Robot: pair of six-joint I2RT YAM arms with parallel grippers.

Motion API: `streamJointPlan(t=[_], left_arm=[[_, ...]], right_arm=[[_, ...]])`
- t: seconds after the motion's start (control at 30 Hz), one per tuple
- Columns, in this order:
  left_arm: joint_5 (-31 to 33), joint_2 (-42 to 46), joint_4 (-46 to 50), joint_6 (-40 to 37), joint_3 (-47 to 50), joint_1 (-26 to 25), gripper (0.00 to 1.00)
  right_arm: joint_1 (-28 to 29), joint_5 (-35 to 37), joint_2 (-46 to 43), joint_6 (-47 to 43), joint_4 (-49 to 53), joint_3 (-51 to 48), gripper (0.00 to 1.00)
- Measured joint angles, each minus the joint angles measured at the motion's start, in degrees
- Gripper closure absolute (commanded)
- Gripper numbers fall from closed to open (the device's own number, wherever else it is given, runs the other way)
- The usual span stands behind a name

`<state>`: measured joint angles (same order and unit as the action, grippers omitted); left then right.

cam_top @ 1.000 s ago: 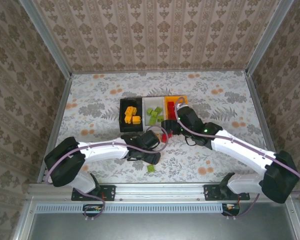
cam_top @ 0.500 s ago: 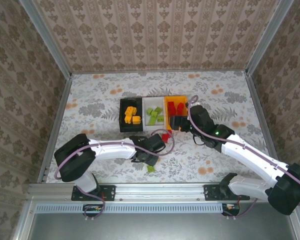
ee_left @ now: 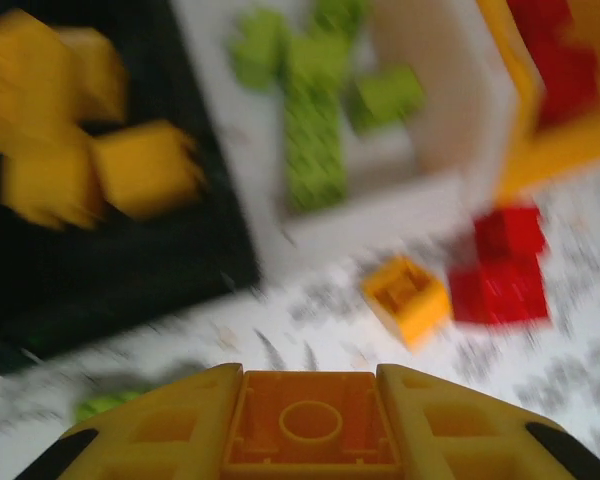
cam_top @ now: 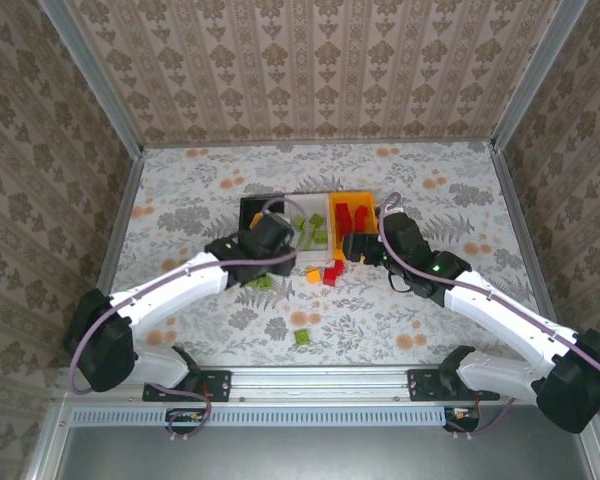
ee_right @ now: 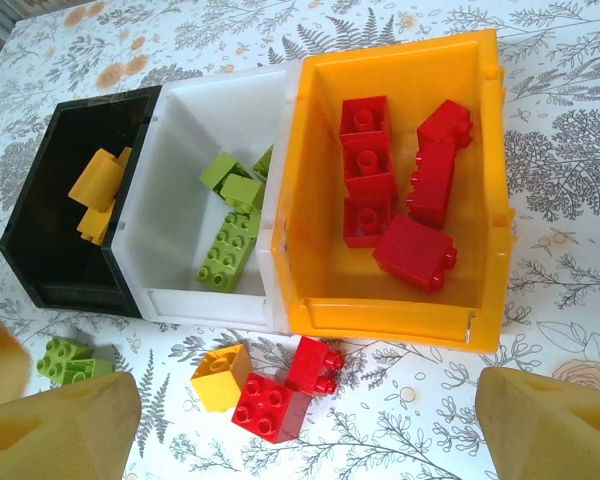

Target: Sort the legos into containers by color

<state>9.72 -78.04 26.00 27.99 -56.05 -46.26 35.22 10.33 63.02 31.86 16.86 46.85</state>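
Floral surface (cam_top: 460, 190) bearing black bin (ee_right: 50, 255), white bin (ee_right: 180, 210) and orange bin (ee_right: 400, 320), side by side. Overhead I see one green brick (cam_top: 302, 337) lying well apart, toward the arm bases. My right wrist camera adds detail: red legos (ee_right: 380, 180) lie in the orange bin; a loose yellow brick (ee_right: 220, 375) and red bricks (ee_right: 270, 408) lie just before the bins, ahead of the right jaws, which stand wide and empty. My left wrist camera, blurred, shows the left jaws closed on what seems an orange brick (ee_left: 310, 430), near the black bin.
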Motion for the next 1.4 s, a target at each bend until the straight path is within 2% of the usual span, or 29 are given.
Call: streamJointPlan(t=[0.1, 0.23, 0.4, 0.5, 0.63, 0.77, 0.9, 1.03, 1.2, 1.4], left_arm=[[1.3, -2.3, -2.0, -1.6, -2.1, 5.7, 0.70], [2.3, -7.7, -4.9, -2.9, -4.9, 10.3, 0.68], [2.3, -14.3, -6.6, -4.1, -8.2, 13.9, 0.43], [2.1, -16.5, -6.9, -4.7, -10.6, 14.1, 0.29], [1.0, -16.0, -7.4, -4.5, -12.1, 13.7, 0.17], [0.0, -10.9, -7.6, -3.9, -12.0, 12.2, 0.00], [-1.0, -1.0, -8.9, -2.7, -9.1, 9.5, 0.00], [-0.9, 10.9, -9.2, -1.2, -2.6, 6.7, 0.00], [0.9, 22.9, -6.6, 1.4, 6.6, 6.2, 0.00], [3.7, 33.7, -1.5, 5.4, 14.7, 6.2, 0.00]], right_arm=[[-0.2, 0.0, 0.0, 0.1, 0.0, -0.3, 0.12], [-0.2, 0.0, 0.0, 0.1, 0.0, -0.6, 0.12], [-0.2, -0.1, 0.0, 0.1, 0.0, -0.7, 0.11], [-0.2, -0.5, 0.0, 0.1, 0.0, -1.0, 0.11], [-0.2, -2.3, 0.9, -0.2, 0.0, -1.2, 0.12], [0.8, -6.0, 3.9, -1.3, 0.0, -1.2, 0.11], [6.8, -7.9, 8.7, -3.3, 0.6, -1.0, 0.10], [16.0, -9.2, 15.9, -5.4, 2.6, 1.0, 0.09], [25.3, -7.7, 25.6, -7.5, 4.4, 5.7, 0.10], [30.2, -6.3, 31.8, -8.9, 5.8, 9.9, 0.15]])
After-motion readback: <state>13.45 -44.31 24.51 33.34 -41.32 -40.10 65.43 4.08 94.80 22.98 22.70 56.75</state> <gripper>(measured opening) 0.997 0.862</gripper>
